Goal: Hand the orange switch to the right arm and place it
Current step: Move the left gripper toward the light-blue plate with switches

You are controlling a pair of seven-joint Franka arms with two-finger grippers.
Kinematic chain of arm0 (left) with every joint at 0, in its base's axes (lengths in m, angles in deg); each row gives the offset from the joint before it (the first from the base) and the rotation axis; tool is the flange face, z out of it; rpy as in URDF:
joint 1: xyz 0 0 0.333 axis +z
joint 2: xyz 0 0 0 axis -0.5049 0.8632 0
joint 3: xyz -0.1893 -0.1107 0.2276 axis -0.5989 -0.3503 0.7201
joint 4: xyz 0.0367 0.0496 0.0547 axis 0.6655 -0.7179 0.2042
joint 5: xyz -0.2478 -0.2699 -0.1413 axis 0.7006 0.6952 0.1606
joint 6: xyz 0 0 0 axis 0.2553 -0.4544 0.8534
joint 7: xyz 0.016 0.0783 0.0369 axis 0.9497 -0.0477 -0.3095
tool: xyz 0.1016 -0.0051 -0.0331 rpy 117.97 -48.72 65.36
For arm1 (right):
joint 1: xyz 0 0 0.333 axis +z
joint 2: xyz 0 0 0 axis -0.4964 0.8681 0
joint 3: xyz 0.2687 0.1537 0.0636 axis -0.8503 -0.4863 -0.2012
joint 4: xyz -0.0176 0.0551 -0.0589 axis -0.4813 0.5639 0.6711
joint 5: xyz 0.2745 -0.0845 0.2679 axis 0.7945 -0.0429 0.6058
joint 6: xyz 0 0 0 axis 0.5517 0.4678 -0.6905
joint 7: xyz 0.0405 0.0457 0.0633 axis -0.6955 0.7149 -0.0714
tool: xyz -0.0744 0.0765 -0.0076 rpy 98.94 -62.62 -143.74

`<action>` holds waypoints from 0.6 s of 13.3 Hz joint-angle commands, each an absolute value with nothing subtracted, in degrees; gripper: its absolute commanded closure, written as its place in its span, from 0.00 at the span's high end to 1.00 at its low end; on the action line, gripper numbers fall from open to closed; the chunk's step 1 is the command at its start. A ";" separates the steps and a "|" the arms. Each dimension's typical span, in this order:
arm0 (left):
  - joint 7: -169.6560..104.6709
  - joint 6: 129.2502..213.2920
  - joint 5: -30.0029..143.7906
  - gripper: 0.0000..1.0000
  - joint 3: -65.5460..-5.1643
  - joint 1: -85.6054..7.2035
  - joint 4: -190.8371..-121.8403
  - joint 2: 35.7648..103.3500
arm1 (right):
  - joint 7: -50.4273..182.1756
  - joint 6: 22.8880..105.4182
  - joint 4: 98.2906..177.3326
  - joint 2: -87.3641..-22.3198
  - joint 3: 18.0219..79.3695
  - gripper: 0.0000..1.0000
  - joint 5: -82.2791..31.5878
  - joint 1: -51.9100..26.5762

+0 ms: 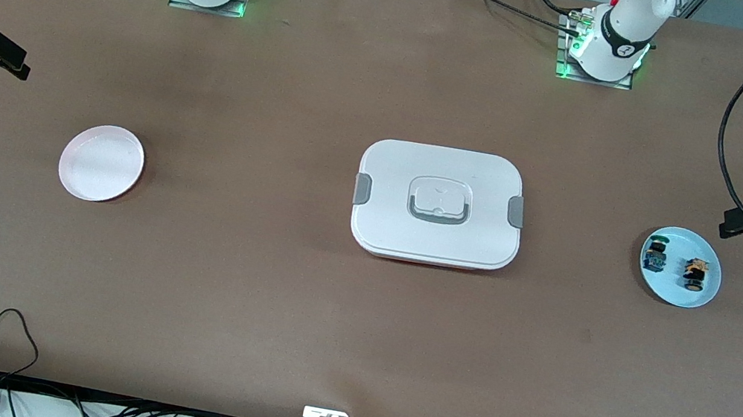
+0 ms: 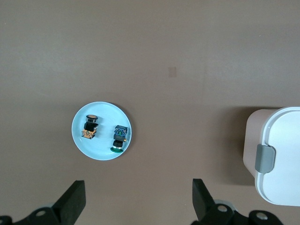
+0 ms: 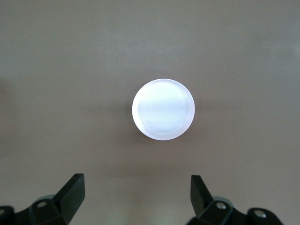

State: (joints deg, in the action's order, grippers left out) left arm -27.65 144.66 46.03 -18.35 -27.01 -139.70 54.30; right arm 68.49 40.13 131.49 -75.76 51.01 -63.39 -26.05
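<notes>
The orange switch (image 1: 694,273) lies on a light blue plate (image 1: 672,290) toward the left arm's end of the table, beside a similar blue and green part (image 1: 655,256). In the left wrist view the orange switch (image 2: 90,127) and the blue and green part (image 2: 120,138) lie side by side on the plate (image 2: 101,151). My left gripper (image 1: 728,223) hangs open and empty over the table just beside that plate; it also shows in the left wrist view (image 2: 138,201). My right gripper (image 1: 20,67) hangs open and empty near a pale pink plate (image 1: 101,162), and shows in its wrist view (image 3: 137,197).
A white lidded container (image 1: 438,205) with grey clips and a grey handle sits at the table's middle; its corner shows in the left wrist view (image 2: 281,159). The pale pink plate (image 3: 163,109) holds nothing. Cables hang along the table's near edge.
</notes>
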 commanded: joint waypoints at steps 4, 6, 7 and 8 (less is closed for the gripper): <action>-25.69 143.32 47.45 1.00 -18.26 -25.23 -137.93 53.69 | 67.65 38.97 131.34 -76.46 50.89 1.00 -63.77 -26.43; -25.69 143.23 48.78 1.00 -18.17 -24.79 -137.93 53.69 | 67.74 38.88 131.34 -76.46 50.98 1.00 -63.77 -26.43; -25.60 143.32 48.78 1.00 -18.17 -24.79 -137.93 53.78 | 67.74 38.97 131.34 -76.46 51.07 1.00 -63.77 -26.51; -25.52 143.32 48.61 1.00 -18.17 -24.35 -137.93 53.78 | 67.74 38.97 131.34 -76.46 51.07 1.00 -63.77 -26.51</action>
State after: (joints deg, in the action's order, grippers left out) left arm -26.97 144.38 47.84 -18.17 -25.15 -138.74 53.97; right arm 68.48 39.91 131.49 -75.76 51.09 -63.39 -26.08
